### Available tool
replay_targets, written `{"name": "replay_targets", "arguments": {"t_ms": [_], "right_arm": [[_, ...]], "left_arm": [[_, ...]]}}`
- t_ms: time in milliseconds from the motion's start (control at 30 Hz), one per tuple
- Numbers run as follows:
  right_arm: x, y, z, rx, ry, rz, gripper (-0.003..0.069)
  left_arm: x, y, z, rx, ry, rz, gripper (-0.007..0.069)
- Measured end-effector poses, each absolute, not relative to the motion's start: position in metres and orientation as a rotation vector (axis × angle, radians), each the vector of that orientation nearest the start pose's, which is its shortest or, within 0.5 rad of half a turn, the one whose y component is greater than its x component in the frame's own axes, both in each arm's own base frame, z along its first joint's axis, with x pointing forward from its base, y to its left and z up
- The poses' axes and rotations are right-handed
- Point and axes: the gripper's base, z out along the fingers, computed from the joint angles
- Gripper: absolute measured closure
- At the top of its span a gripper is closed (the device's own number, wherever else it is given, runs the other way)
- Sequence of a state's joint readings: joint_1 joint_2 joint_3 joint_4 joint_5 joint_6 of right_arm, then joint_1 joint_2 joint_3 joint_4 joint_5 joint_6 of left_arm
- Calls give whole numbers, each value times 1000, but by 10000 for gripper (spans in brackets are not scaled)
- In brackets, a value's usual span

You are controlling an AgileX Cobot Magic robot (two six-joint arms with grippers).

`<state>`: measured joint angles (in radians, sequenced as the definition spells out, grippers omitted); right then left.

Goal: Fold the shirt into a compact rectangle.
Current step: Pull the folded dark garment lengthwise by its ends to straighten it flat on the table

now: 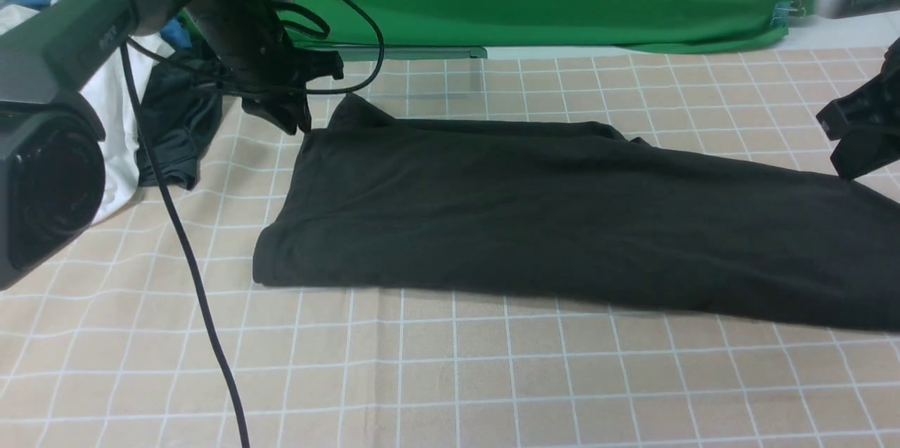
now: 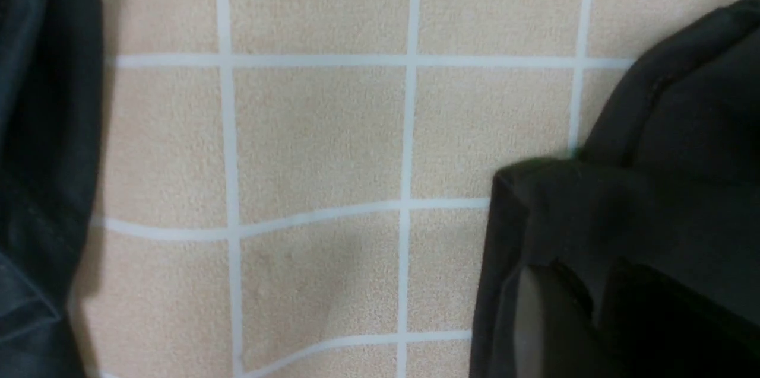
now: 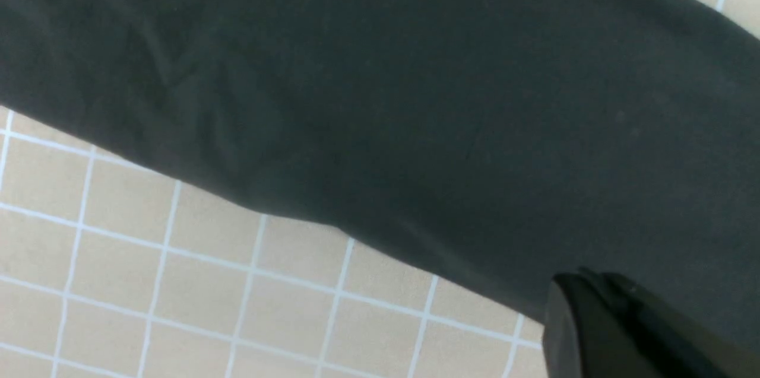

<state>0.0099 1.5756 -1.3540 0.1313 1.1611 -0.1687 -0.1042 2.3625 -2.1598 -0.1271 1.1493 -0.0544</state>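
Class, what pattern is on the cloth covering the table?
The tablecloth is beige with a white grid; left wrist view shows it best.

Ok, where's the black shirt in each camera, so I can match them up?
Front view: the shirt lies as a long band from left of centre to the right edge.
Left wrist view: only one shirt corner shows, across bare tablecloth from the dark grey garment.
Right wrist view: the shirt fills most of the picture.
Shared landmark: the beige checked tablecloth under it.
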Motion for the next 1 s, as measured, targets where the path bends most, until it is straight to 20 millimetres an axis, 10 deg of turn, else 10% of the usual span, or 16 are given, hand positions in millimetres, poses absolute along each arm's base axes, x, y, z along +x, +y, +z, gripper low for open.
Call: {"name": "replay_targets", "arguments": {"t_ms": [433,1000], "right_arm": [[316,14,307,-203,2843,150,635],[316,14,307,-203,2842,150,635]], "left_arm": [[514,-66,173,-4,2819,-236,225],[517,-69,170,2,2799,-323,596]]}}
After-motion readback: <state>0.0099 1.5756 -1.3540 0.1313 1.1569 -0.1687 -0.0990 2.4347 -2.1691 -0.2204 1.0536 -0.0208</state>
